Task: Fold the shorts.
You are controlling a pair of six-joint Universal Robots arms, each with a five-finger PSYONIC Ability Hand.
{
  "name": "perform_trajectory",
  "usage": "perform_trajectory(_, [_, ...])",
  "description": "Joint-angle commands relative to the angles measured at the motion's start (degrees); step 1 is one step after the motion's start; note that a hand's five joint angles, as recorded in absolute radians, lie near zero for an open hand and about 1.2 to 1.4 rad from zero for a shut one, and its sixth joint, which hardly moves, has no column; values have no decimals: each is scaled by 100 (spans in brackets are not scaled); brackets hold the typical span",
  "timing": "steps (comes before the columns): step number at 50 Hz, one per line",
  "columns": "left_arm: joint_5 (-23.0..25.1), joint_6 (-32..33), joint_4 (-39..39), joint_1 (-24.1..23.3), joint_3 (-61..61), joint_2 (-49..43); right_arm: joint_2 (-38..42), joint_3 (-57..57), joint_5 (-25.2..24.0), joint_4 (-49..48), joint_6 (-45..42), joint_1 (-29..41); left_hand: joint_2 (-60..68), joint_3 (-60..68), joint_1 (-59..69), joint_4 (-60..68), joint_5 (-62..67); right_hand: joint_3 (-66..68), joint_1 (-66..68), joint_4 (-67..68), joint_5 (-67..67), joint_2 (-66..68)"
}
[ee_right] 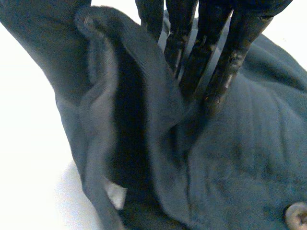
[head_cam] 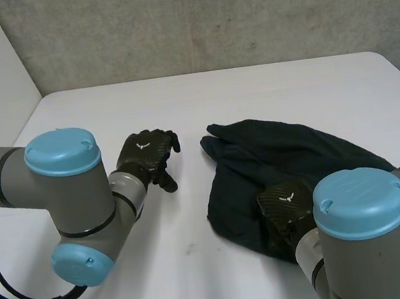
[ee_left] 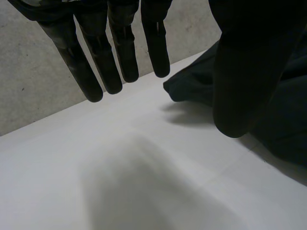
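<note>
a: bare concrete wall [head_cam: 206,17] behind, white bench [head_cam: 265,87] in front. where are the shorts?
b: the dark shorts [head_cam: 281,154] lie in a rumpled heap between the middle of the bench and its right edge, reaching toward the near edge. not flat, not yet a tidy fold.
a: and the right robot hand [head_cam: 286,204]?
b: on the near edge of the cloth. its fingers [ee_right: 218,81] dig into the fabric, and a raised ridge [ee_right: 144,96] of cloth is gathered between them and the thumb side. i read that as pinching the shorts there, though the thumb itself is under cloth.
a: left robot hand [head_cam: 146,152]?
b: over bare bench just beside the heap, on the side facing the bench's left edge, not touching it. fingers [ee_left: 96,67] straight and spread, thumb [ee_left: 240,86] well apart, holding nothing.
a: so which step?
b: an early one, i'd say: getting hold of an edge to spread or turn the cloth. next the left one needs to reach the nearest edge of the heap and take a matching hold. a one-sided pull would likely just drag the heap.
</note>
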Motion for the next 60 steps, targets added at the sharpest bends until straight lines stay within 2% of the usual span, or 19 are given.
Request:
perform_trajectory(1, [18, 6, -8, -32, -22, -1, 78, -40, -72, -149, -657, -61, 129, 100, 106, 141, 164, 2419, 3267, 2410, 2549, 2346])
perform_trajectory(6, [18, 15, -26, -59, -22, 8, -194, -453, -432, -105, -884, -87, -23, -51, -45, -11, 12, 2419, 3267, 2410, 2549, 2346])
perform_trajectory(12, [1, -20, -140, -58, -163, 69, -1311, -1261, -687, 132, -1798, -245, -141, -169, -163, -129, -105, 2419, 3267, 2410, 2549, 2346])
perform_trajectory(18, [-17, -309, -281, -190, -163, 148, -1417, -1771, -688, 475, -2273, -228, -124, -152, -146, -112, -88, 2419, 3267, 2410, 2549, 2346])
perform_trajectory(23, [-8, -1073, -281, -313, -84, 122, -1469, -2035, -696, 791, -2344, -219, -308, -337, -331, -296, -273, 2419, 3267, 2410, 2549, 2346])
perform_trajectory(30, [-8, -1759, -272, -392, 118, 69, -1601, -2097, -705, 932, -2344, -228, -645, -674, -668, -633, -610, 2419, 3267, 2410, 2549, 2346])
perform_trajectory(37, [-79, -1989, -220, -577, 241, -10, -1760, -1992, -714, 950, -2353, -211, -696, -725, -719, -684, -661, 2419, 3267, 2410, 2549, 2346])
perform_trajectory(40, [-315, -2015, -106, -586, 303, -71, -1777, -1930, -714, 950, -2353, -219, -562, -590, -584, -550, -527, 2419, 3267, 2410, 2549, 2346])
perform_trajectory(41, [-412, -2015, -70, -577, 320, -89, -1786, -1904, -714, 950, -2353, -245, -478, -507, -501, -466, -443, 2419, 3267, 2410, 2549, 2346])
perform_trajectory(44, [-833, -1963, 44, -577, 347, -141, -1786, -1877, -714, 950, -2353, -263, 914, 886, 892, 926, 949, 2419, 3267, 2410, 2549, 2346])
perform_trajectory(45, [-965, -1954, 79, -534, 347, -142, -1803, -1869, -714, 950, -2353, -272, 2451, 2422, 2428, 2463, 2486, 2419, 3267, 2410, 2549, 2346])
perform_trajectory(47, [-1019, -1936, 88, -516, 356, -150, -1830, -1869, -714, 950, -2353, -290, 4675, 4647, 4653, 4688, 4711, 2419, 3267, 2410, 2549, 2346])
perform_trajectory(51, [-1045, -1744, 35, -437, 443, -124, -1865, -1939, -714, 959, -2397, -298, 4903, 4875, 4881, 4915, 4939, 2419, 3267, 2410, 2549, 2346])
perform_trajectory(54, [-1098, -1261, 27, -323, 400, 104, -1944, -2009, -723, 950, -2590, -307, 4903, 4875, 4881, 4915, 4939, 2419, 3267, 2410, 2549, 2346])
perform_trajectory(60, [-1028, -84, 35, 178, 31, 1605, -1988, -2272, -723, 932, -3012, -535, 4903, 4875, 4881, 4915, 4939, 2419, 3267, 2410, 2549, 2346])
